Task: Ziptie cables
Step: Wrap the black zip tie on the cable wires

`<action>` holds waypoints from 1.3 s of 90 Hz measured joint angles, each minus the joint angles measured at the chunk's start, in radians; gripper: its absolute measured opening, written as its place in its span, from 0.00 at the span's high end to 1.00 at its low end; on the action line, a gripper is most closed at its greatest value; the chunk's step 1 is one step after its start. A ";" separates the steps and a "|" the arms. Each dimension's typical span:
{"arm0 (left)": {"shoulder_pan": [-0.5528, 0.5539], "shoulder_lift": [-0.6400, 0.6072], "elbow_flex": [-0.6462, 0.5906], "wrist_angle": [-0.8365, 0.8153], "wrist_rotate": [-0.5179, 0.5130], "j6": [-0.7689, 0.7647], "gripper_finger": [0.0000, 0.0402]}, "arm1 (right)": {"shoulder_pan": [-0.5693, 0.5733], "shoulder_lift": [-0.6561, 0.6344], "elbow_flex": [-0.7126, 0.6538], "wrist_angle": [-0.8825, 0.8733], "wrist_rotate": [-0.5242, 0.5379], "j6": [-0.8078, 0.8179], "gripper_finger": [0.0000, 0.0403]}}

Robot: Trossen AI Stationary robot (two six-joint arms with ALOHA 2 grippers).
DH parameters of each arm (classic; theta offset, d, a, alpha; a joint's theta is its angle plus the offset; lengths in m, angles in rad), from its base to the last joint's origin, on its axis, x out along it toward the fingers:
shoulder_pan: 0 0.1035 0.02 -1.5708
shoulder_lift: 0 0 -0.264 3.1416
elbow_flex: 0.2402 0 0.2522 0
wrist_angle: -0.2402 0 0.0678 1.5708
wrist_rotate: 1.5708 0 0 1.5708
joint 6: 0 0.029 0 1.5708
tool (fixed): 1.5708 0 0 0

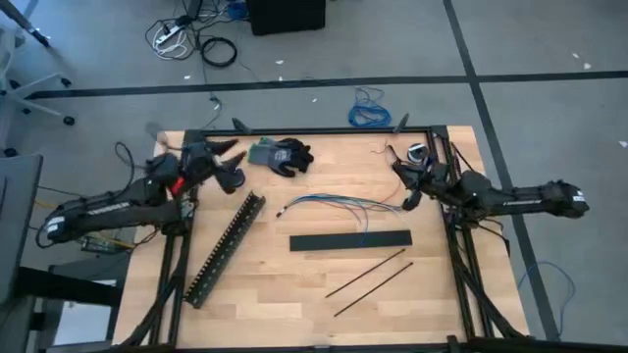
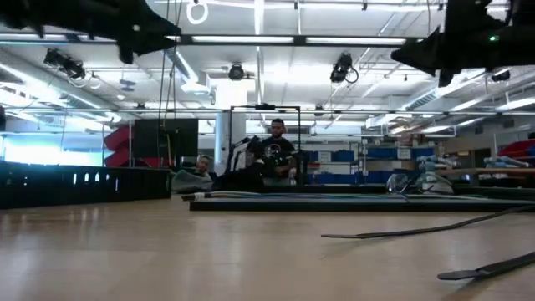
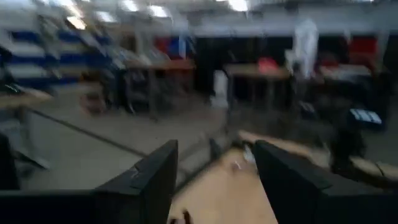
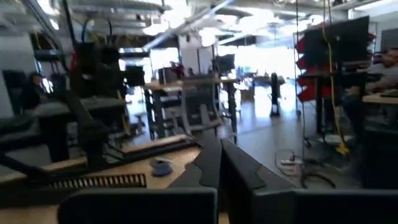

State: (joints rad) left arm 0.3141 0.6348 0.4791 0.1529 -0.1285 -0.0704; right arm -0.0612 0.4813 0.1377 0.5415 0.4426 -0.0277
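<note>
Nothing has been picked up yet, so I'd judge this to be the very start: both arms hang raised over the far corners of the table (image 1: 294, 294) with nothing held.

The left gripper (image 1: 232, 173) is up off the wood, and its wrist view shows the two dark fingers (image 3: 146, 183) standing apart with bare table between them, so it is open and empty. A pair of work gloves (image 1: 281, 155) lies just beside it, toward the table's middle, and the long slotted duct (image 1: 228, 247) runs away from beneath it toward the near edge.

The right gripper (image 1: 414, 192) hovers at the opposite side. Its own camera looks past dark finger shapes (image 4: 239, 171) that sit close together, but I cannot tell whether they are parted or closed.

The cables (image 1: 343, 204) lie loose on the wood between the two grippers, nearer the right one: their fanned end reaches almost under it, while the bundled end points toward the left arm. A wide flat black bar (image 1: 350, 240) sits just nearward of them. The zipties (image 1: 371, 277) lie side by side, slanted, nearer still, well apart from either gripper.

Next, as I see it, the right arm must come down over the zipties and pinch one thin strip off the flat wood, which calls for a low, precise close, while the left steadies the wires
</note>
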 joint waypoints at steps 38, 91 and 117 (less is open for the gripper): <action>-0.100 0.530 0.079 0.215 0.405 -0.115 0.48 | 0.003 0.318 0.109 -0.108 -0.379 0.323 0.99; -0.324 1.119 0.431 0.411 0.506 -0.250 0.48 | 0.005 0.236 0.248 -0.911 -0.225 0.592 0.99; -0.368 1.244 0.539 0.392 0.703 -0.145 0.48 | 0.176 0.275 0.236 -0.885 -0.516 0.716 0.98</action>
State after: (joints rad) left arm -0.0536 1.8786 1.0180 0.5449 0.5745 -0.2150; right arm 0.1152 0.7565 0.3737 -0.3435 -0.0737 0.6886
